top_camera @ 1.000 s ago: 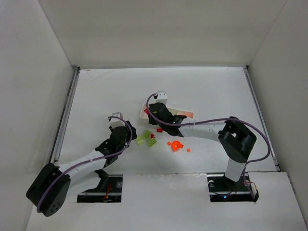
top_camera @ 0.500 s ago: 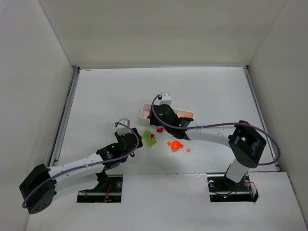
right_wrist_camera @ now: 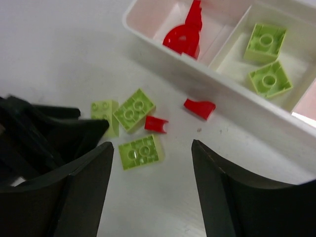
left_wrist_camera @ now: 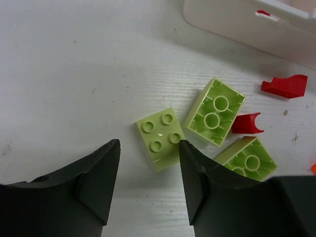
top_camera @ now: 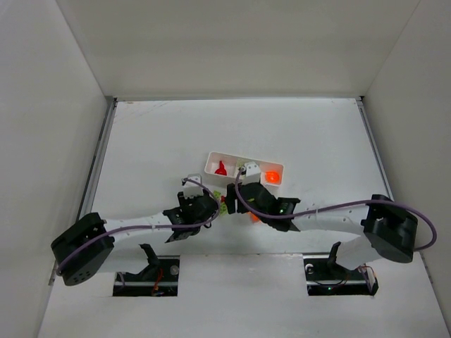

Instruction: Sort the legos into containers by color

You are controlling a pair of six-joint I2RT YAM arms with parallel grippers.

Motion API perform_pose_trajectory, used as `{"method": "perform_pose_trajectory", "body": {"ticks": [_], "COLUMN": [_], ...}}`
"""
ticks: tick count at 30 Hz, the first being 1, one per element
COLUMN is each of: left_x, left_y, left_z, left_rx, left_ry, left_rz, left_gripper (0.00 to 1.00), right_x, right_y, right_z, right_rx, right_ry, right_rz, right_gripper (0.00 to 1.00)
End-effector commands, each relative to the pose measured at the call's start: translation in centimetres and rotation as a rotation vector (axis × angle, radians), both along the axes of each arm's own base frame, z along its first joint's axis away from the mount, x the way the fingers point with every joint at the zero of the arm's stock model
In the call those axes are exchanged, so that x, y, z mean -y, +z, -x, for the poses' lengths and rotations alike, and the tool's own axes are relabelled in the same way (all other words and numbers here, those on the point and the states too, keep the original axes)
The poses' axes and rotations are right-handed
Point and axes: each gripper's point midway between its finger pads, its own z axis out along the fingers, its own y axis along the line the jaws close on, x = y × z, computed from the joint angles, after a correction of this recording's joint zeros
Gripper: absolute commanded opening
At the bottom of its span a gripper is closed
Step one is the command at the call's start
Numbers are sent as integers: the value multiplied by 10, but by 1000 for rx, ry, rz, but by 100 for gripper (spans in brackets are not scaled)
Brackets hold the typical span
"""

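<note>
Left gripper [left_wrist_camera: 148, 174], jaws apart, with a studs-up lime green brick [left_wrist_camera: 160, 139] seen in the gap. To its right lie two overturned green bricks [left_wrist_camera: 215, 111], touching red pieces [left_wrist_camera: 247, 123]. The white tray [left_wrist_camera: 232, 22] is beyond.

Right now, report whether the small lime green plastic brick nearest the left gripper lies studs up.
Studs up: the small lime green plastic brick shows four round studs on its top face.

White table [left_wrist_camera: 74, 74] with a white tray [left_wrist_camera: 232, 19], three loose lime-green legos [left_wrist_camera: 159, 138] and two small red legos [left_wrist_camera: 285, 86]
</note>
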Motion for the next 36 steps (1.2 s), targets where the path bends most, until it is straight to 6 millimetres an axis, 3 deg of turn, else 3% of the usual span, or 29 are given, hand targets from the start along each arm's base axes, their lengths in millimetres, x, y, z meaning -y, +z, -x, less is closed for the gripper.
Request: {"method": "perform_pose_trajectory", "body": {"ticks": [1,7,14,23,26,30,36], "left_x": [8,0,-18,-23,-25,-21,-15], "left_y": [16,7,3,15,16,18,14], "left_z": [-15,-19,-19,-17,-17,-19,-32], "left_rx": [61,47,43,75,73,75,57], "left_ry": [84,105,140,127,131,112,111], "left_rz": [74,41,27,41,50,42,-9], "left_gripper": [48,44,23,17,25,58,61], "right_x": [-1,-10,-25,-40,-40,-38,-39], "right_y": [-14,-31,-41,-50,-56,-58,-63], "right_z": [15,28,40,41,39,36,36], "right_rx": [-26,-73,-84,-82,-89,-84,-89], "right_ry": [26,83,161,201,193,175,178], "right_rz": [-14,-28,-6,50,74,97,111], "right_gripper": [73,81,85,89,90,91,92]}}
